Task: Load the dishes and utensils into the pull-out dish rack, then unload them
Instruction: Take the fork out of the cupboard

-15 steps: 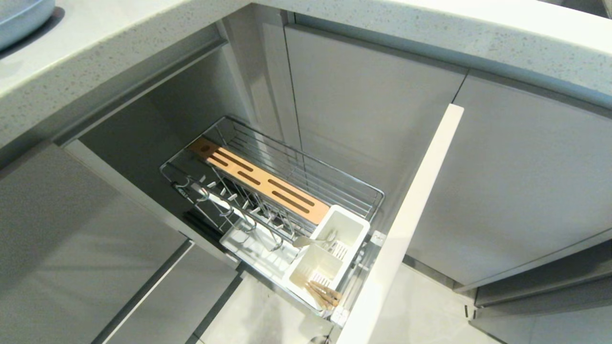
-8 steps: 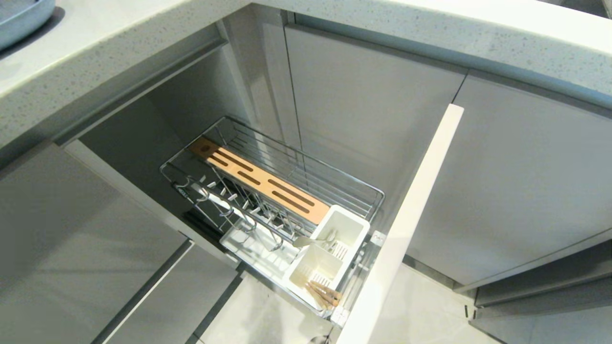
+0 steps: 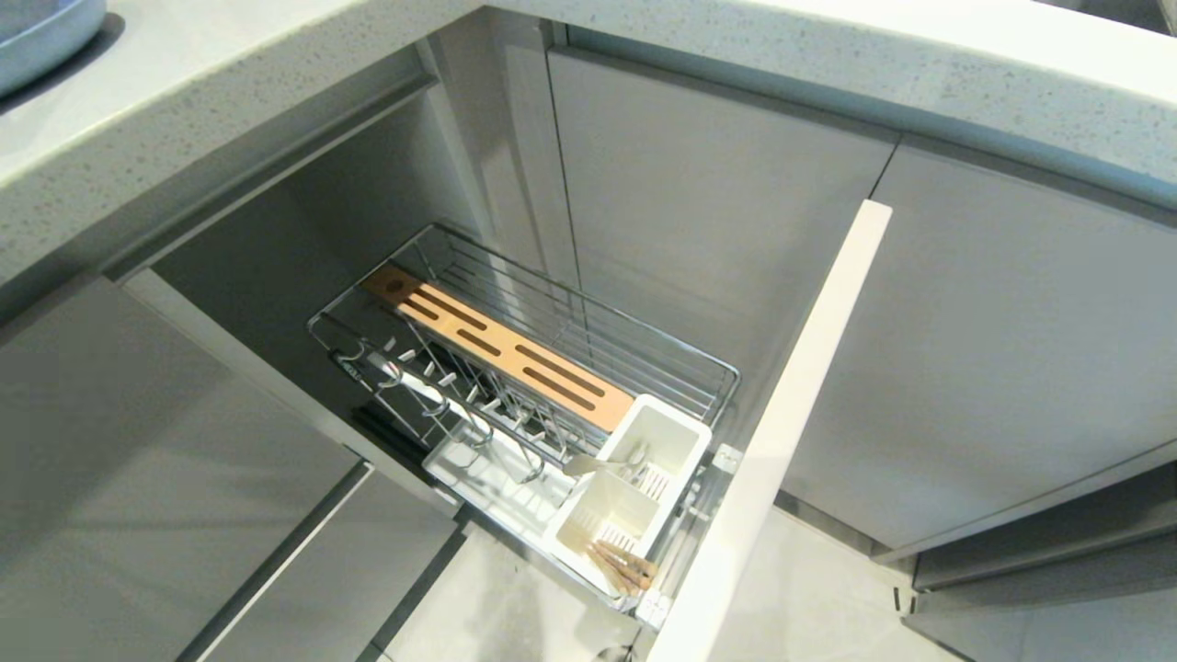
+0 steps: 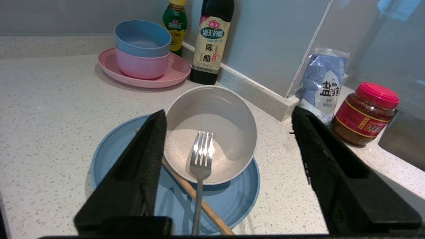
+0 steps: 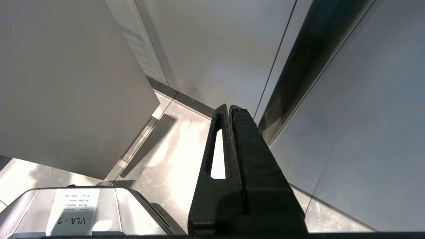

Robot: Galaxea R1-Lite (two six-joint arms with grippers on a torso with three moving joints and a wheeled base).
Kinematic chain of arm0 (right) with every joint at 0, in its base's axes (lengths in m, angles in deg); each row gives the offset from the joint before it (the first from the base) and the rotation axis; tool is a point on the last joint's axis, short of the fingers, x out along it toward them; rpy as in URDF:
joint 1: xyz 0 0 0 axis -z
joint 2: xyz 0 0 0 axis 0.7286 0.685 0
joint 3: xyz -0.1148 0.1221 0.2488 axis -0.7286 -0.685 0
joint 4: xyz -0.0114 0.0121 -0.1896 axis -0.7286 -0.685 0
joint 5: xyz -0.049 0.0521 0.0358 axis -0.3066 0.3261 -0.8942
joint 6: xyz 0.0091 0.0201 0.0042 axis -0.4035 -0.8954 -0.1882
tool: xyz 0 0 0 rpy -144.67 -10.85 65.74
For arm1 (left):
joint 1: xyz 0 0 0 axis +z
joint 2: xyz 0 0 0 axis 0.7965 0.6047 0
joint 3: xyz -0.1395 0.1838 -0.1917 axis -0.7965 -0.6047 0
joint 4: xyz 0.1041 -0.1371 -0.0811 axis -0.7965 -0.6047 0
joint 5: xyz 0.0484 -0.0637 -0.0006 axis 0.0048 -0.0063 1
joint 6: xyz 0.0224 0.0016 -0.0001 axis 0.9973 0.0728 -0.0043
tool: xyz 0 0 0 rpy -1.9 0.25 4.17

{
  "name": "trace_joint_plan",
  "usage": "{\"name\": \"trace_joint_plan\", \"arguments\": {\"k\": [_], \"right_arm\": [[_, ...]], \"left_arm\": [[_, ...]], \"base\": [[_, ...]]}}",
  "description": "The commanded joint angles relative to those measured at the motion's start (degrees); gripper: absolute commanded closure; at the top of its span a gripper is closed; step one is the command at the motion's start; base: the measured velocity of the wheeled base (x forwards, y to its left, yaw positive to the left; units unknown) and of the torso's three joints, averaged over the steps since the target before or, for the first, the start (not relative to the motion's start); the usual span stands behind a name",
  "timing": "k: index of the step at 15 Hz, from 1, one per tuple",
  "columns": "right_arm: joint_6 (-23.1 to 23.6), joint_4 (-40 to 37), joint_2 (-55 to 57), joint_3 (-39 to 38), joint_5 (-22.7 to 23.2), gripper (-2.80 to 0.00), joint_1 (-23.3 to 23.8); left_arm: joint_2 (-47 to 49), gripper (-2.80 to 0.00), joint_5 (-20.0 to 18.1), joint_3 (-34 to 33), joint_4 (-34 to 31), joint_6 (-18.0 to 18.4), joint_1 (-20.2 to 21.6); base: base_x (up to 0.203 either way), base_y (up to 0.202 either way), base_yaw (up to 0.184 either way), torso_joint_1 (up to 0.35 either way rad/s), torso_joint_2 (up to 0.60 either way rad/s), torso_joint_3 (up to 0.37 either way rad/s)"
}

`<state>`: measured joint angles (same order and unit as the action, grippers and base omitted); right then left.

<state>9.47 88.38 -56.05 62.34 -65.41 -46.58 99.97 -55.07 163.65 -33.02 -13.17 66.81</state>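
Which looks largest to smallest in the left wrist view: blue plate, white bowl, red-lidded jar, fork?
1. Blue plate
2. White bowl
3. Red-lidded jar and fork: unsure. The fork looks longer but thin, and it lies nearer the camera, so no ranking.

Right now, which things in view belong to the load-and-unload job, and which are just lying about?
Job: pull-out dish rack with chopsticks and a metal utensil in its caddy; pale blue plate, white bowl, fork, single chopstick below the open left gripper.
Lying about: pink plate, stacked bowls, vinegar bottle, green bottle, salt bag, red-lidded jar.
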Motion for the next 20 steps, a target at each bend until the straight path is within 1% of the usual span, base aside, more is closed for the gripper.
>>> {"name": "trace_joint_plan", "arguments": {"k": [1, 2, 3, 8, 9, 10, 12, 13, 14, 16, 17, 19, 20], "right_arm": [[0.02, 0.02, -0.24, -0.09, 0.00, 0.00, -0.01], [-0.03, 0.00, -0.24, -0.09, 0.00, 0.00, -0.01], [-0.06, 0.02, -0.15, -0.09, 0.00, 0.00, -0.01], [0.02, 0.02, -0.24, -0.09, 0.00, 0.00, -0.01], [0.02, 0.02, -0.24, -0.09, 0.00, 0.00, -0.01], [-0.05, 0.02, -0.23, -0.09, 0.00, 0.00, -0.01], [0.02, 0.02, -0.24, -0.09, 0.00, 0.00, -0.01], [-0.07, 0.02, -0.24, -0.09, 0.00, 0.00, -0.01], [-0.01, 0.02, -0.24, -0.09, 0.00, 0.00, -0.01], [-0.07, 0.02, -0.24, -0.09, 0.00, 0.00, -0.01], [0.01, 0.02, -0.24, -0.09, 0.00, 0.00, -0.01], [-0.04, 0.02, -0.19, -0.09, 0.00, 0.00, -0.01], [0.00, 0.02, -0.24, -0.09, 0.00, 0.00, -0.01]], "left_arm": [[-0.22, -2.80, 0.04, 0.06, 0.10, -0.19, 0.04], [-0.22, -2.80, 0.04, 0.06, 0.10, -0.19, -0.04], [-0.30, 0.00, 0.04, 0.05, 0.09, -0.12, -0.04], [-1.11, 0.00, -0.06, 0.07, 0.13, -0.42, -0.36], [-1.50, 0.00, 0.02, 0.38, 0.30, -1.25, -1.84], [-1.83, 0.00, 0.24, 1.32, 0.22, -3.32, -3.68], [-2.32, 0.00, 1.53, 3.95, -0.47, -8.71, -7.42], [-2.36, 0.00, 2.88, 5.54, -1.99, -11.09, -10.29], [-2.32, 0.00, 4.10, 7.48, -4.80, -13.25, -13.70], [-2.11, 0.00, 5.07, 11.08, -12.61, -16.88, -20.95], [-1.82, 0.00, 5.21, 12.27, -16.00, -18.12, -25.05], [-0.58, 0.00, 5.34, 13.09, -20.16, -19.29, -33.04], [0.84, 0.00, 5.37, 13.22, -22.01, -19.68, -36.01]], "base": [[0.000, 0.000, 0.000, 0.000, 0.00, 0.000], [0.000, 0.000, 0.000, 0.000, 0.00, 0.000], [0.000, 0.000, 0.000, 0.000, 0.00, 0.000], [0.000, 0.000, 0.000, 0.000, 0.00, 0.000], [0.000, 0.000, 0.000, 0.000, 0.00, 0.000], [0.000, 0.000, 0.000, 0.000, 0.00, 0.000], [0.000, 0.000, 0.000, 0.000, 0.00, 0.000], [0.000, 0.000, 0.000, 0.000, 0.00, 0.000], [0.000, 0.000, 0.000, 0.000, 0.00, 0.000], [0.000, 0.000, 0.000, 0.000, 0.00, 0.000], [0.000, 0.000, 0.000, 0.000, 0.00, 0.000], [0.000, 0.000, 0.000, 0.000, 0.00, 0.000], [0.000, 0.000, 0.000, 0.000, 0.00, 0.000]]}}
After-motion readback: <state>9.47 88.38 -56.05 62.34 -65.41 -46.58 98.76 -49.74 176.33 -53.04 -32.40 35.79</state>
